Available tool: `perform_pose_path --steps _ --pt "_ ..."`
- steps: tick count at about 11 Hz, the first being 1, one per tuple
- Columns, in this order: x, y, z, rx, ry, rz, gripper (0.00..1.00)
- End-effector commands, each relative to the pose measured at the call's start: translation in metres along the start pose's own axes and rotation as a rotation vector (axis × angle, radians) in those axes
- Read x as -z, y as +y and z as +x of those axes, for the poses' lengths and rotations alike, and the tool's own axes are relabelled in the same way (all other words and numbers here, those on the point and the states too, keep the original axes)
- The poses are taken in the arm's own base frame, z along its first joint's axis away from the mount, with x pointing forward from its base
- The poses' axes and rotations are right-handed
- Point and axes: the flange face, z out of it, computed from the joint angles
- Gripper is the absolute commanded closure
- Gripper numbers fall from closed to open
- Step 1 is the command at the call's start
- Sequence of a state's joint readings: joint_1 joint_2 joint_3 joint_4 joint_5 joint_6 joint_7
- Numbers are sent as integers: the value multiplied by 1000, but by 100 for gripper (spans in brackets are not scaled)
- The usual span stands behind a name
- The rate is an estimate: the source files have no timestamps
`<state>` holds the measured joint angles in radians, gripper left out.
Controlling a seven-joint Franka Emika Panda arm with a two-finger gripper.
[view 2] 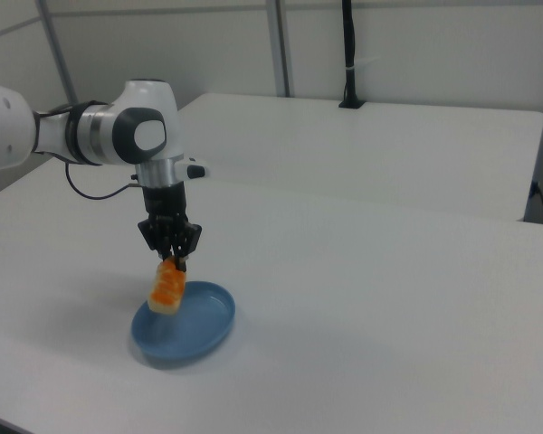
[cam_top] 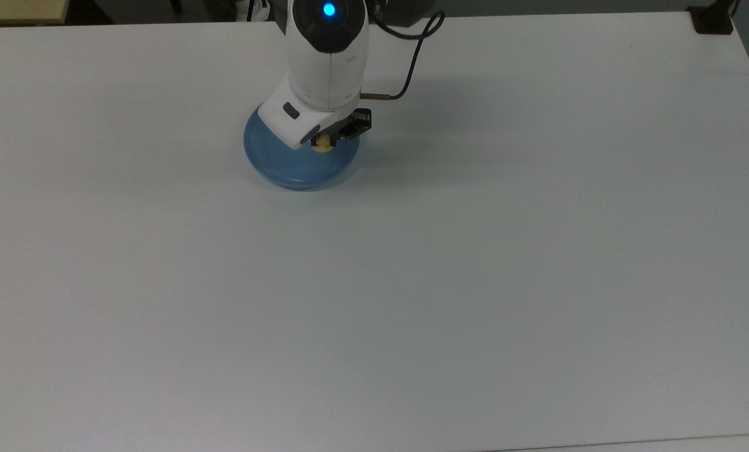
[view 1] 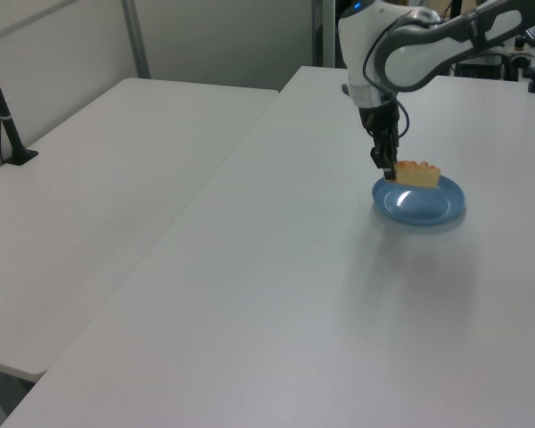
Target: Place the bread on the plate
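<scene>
The round blue plate [cam_top: 286, 166] [view 1: 419, 203] [view 2: 195, 327] lies on the white table near the top view's upper middle. My gripper [cam_top: 329, 139] [view 1: 388, 167] [view 2: 172, 260] hangs over the plate, shut on one end of the bread [cam_top: 323, 145] [view 1: 416, 174] [view 2: 167, 288]. The bread is a pale-tan roll with orange patches, held in the air just above the plate's inside. In the top view my wrist covers much of the plate and most of the bread.
The white table [cam_top: 449, 263] stretches wide around the plate. A second white table [view 1: 98, 169] stands beside it in the left view's left. A black post [view 1: 4, 111] [view 2: 348, 54] is clamped at that table's far edge.
</scene>
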<state>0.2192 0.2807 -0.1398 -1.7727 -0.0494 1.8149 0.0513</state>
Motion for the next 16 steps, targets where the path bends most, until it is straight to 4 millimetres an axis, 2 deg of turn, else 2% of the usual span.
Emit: perform_pose_path --steps 1,2,3,4,6,8,10,12,14,15,16 --pt "-22 4 5 -11 -38 -51 61" --pt "-31 6 9 -5 -44 -74 45" --pt "-41 7 12 5 -57 -103 4" --pt "-48 7 12 18 -67 -132 0" --pt "-49 7 12 22 -69 -145 0" --pt "-33 10 11 -40 -36 -140 0" --pt "29 17 0 -77 69 -104 0" --pt "94 30 -30 -108 164 -4 0" --pt "155 52 -62 -147 198 95 0" --pt "181 64 -72 -146 210 129 0" --pt "190 73 -77 -140 205 154 0"
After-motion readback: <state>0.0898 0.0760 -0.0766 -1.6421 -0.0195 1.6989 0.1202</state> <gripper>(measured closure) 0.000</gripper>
